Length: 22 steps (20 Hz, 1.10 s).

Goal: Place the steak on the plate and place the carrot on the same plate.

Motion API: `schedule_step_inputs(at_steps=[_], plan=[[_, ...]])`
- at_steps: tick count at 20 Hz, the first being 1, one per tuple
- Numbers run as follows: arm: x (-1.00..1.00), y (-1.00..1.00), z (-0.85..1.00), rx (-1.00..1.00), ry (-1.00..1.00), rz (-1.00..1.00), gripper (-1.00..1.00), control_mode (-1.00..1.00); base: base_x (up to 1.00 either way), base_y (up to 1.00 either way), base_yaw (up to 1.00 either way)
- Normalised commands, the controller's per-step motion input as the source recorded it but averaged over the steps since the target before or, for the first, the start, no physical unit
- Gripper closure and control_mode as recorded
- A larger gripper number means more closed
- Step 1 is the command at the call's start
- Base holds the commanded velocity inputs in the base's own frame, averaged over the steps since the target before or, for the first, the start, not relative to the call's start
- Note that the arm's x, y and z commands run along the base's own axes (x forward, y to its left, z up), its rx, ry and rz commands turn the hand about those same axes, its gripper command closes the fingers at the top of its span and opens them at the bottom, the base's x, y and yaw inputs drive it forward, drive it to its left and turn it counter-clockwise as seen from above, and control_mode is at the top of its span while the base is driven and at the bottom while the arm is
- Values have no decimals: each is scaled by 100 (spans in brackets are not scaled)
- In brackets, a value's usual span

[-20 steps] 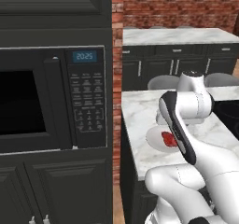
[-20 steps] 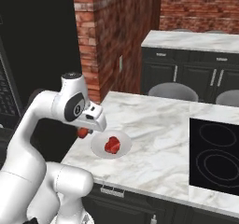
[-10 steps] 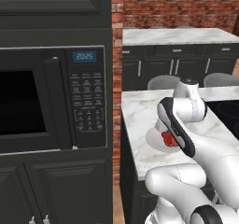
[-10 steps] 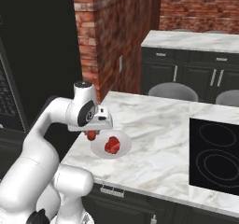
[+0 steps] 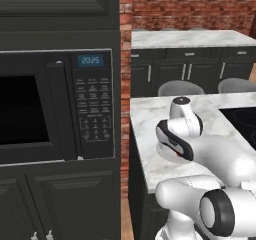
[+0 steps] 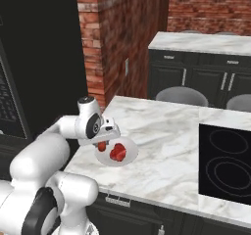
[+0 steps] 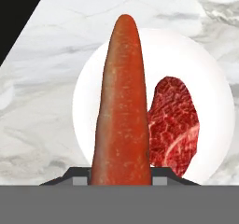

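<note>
While steak point(image 7: 173, 125) lies on plate point(image 7: 210, 83), gripper point(image 7: 121, 180) clamps carrot point(image 7: 122, 111).

From where I stand, the plate point(image 6: 128, 156) sits on the marble counter point(image 6: 166, 146) near its front left corner, with the red steak point(image 6: 117, 152) lying on it. The gripper point(image 6: 104, 142) hangs over the plate's left edge, closed on the carrot point(image 6: 102, 146), just beside the steak. The black cooktop point(image 6: 226, 163) lies well to the right of the plate.
</note>
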Motion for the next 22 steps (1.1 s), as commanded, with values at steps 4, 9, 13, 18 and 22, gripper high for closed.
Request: schedule_step_inputs(at_steps=[4, 9, 13, 18, 22], plan=[[4, 0, -20, 2, 0, 0, 100, -100, 0, 0, 0], [0, 0, -27, 5, 0, 0, 100, -100, 0, 0, 0], [0, -1, -41, 6, 0, 0, 100, -100, 0, 0, 0], [0, -1, -23, 1, 0, 0, 100, -100, 0, 0, 0], [0, 0, -4, 0, 0, 0, -100, -100, 0, 0, 0]])
